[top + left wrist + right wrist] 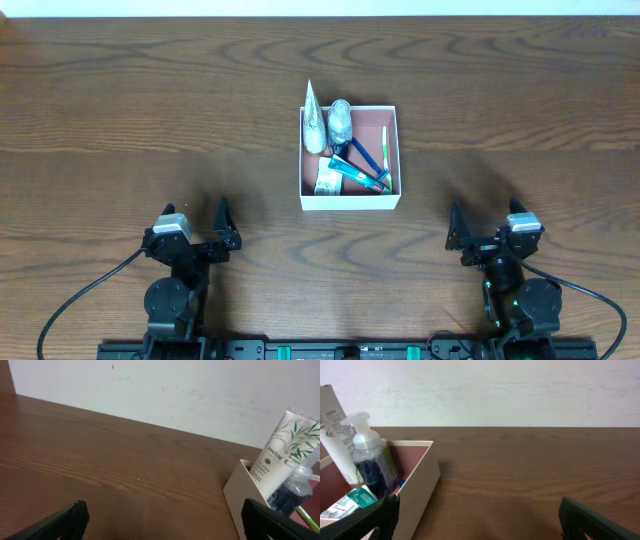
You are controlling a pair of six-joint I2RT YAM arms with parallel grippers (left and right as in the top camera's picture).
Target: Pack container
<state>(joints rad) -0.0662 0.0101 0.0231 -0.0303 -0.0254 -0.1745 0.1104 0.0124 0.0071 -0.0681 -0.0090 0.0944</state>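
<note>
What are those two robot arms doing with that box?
Nothing is being handled right now. The left gripper and right gripper both sit open and empty on the near side of the table, apart from the container. In it are a white tube, a pump bottle, toothpaste and a green toothbrush.

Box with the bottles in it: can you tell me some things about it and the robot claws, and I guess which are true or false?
1. The cardboard box has things inside. True.
2. The left claw is holding the Pantene tube. False: that claw is open and empty, and the tube sits in the box.
3. The right claw is open. True.
4. The pump bottle lies outside the box. False: it stands inside, right beside the tube.
</note>
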